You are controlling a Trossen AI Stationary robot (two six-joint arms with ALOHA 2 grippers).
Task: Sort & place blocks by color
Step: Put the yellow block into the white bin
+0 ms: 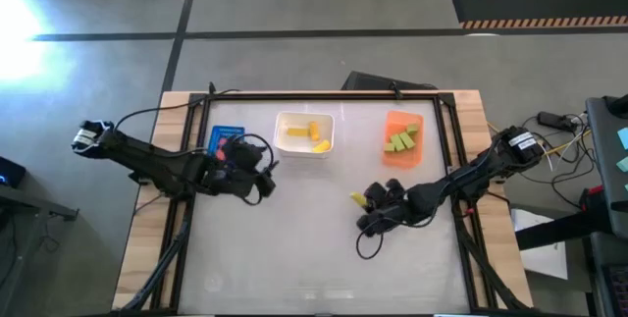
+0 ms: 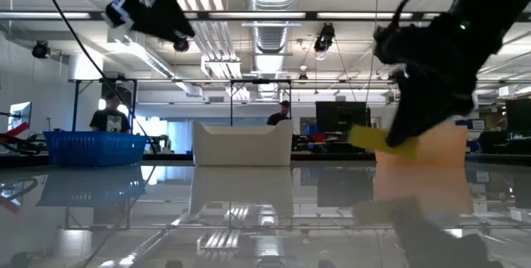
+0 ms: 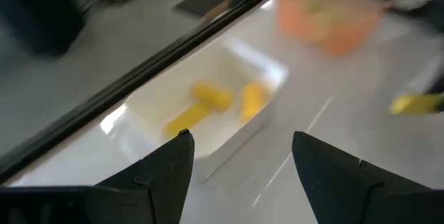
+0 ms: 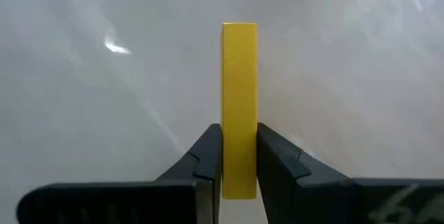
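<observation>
My right gripper (image 4: pixel 239 134) is shut on a yellow block (image 4: pixel 239 78), a short bar, over the middle right of the table (image 1: pixel 294 258); the low view shows the yellow block (image 2: pixel 375 138) above the tabletop. My left gripper (image 3: pixel 239 141) stands open and empty by the blue bin (image 1: pixel 226 137), in front of the white bin (image 3: pixel 208 99). The white bin (image 1: pixel 304 132) holds yellow blocks (image 1: pixel 312 138). Green blocks (image 1: pixel 400 140) lie in the orange bin (image 1: pixel 403 155). Something red (image 1: pixel 225 147) shows in the blue bin. My right gripper pinches the yellow bar between its two fingers, by its two broad faces near one end (image 4: pixel 239 172). The fingers (image 4: pixel 277 158) lie across the bar, which sticks out sideways from their tips. They slant down from the table's right side. The bar (image 2: pixel 375 138) hangs clear of the table.
The blue bin (image 2: pixel 93 148), white bin (image 2: pixel 242 145) and orange bin (image 2: pixel 431 156) stand in a row along the far side. A black frame (image 1: pixel 324 93) borders the table. The near half of the tabletop is bare. People stand in the room behind.
</observation>
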